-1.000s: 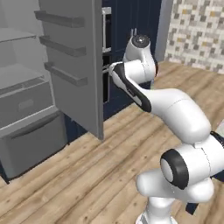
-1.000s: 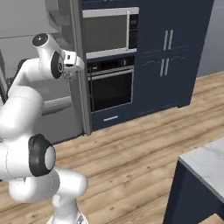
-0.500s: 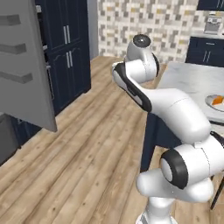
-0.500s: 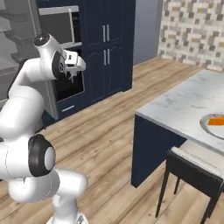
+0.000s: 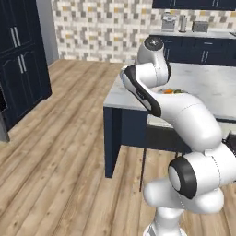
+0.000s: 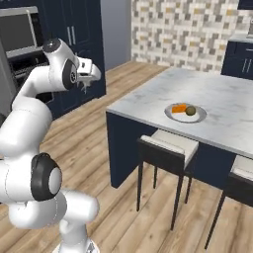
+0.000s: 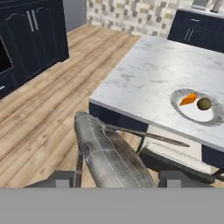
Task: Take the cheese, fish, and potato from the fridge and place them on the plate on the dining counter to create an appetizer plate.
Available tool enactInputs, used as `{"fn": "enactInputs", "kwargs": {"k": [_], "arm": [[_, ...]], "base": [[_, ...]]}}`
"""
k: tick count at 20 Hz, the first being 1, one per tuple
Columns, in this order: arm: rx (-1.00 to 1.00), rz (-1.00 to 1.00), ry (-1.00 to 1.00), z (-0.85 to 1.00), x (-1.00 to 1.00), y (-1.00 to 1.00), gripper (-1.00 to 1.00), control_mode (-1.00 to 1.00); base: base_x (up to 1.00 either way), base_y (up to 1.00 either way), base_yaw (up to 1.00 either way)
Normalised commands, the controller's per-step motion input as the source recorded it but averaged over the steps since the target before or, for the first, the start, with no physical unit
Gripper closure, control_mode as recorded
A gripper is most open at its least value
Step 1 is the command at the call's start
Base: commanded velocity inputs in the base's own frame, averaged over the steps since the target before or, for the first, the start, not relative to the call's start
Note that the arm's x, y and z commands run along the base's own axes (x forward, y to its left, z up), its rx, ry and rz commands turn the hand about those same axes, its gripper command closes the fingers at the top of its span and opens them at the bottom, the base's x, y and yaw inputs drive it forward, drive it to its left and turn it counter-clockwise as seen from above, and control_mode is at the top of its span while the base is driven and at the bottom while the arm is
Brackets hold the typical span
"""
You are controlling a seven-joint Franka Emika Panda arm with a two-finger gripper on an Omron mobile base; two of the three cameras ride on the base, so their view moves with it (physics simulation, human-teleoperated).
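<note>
My gripper (image 7: pixel 116 177) is shut on the fish (image 7: pixel 109 155), a slim silver-grey body sticking out between the two dark fingertips. In the right base view the gripper (image 6: pixel 85 83) hangs high over the wooden floor, left of the dining counter (image 6: pixel 212 91). On that marble slab lies the plate (image 6: pixel 174 116) with the orange cheese (image 6: pixel 179 108) and the olive-brown potato (image 6: pixel 190 110) on it. The hand view looks down at the counter (image 7: pixel 144 74), the plate (image 7: pixel 192 117), the cheese (image 7: pixel 189 99) and the potato (image 7: pixel 204 103). A grey sliver at the left edge may be the fridge (image 6: pixel 4 81).
Two dark chairs with pale seats (image 6: pixel 168 143) (image 6: pixel 242 170) are tucked under the counter's near side. Navy cabinets (image 5: pixel 20 60) and a built-in oven (image 6: pixel 20 34) line the left wall. Wooden floor (image 5: pixel 60 152) lies between me and the counter.
The whole picture has swung from the open fridge and oven wall round to the dining counter, so the base has turned. The arm holds its pose with the fish.
</note>
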Motion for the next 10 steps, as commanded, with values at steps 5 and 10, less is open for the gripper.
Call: {"fn": "enactInputs", "kwargs": {"k": [5, 10], "arm": [[0.0, 0.0, 0.0, 0.0, 0.0, 0.0, 1.0, 1.0], [0.0, 0.0, 0.0, 0.0, 0.0, 0.0, 1.0, 1.0]], "base": [[0.02, -0.75, -0.24], [0.34, -0.31, -0.26]]}}
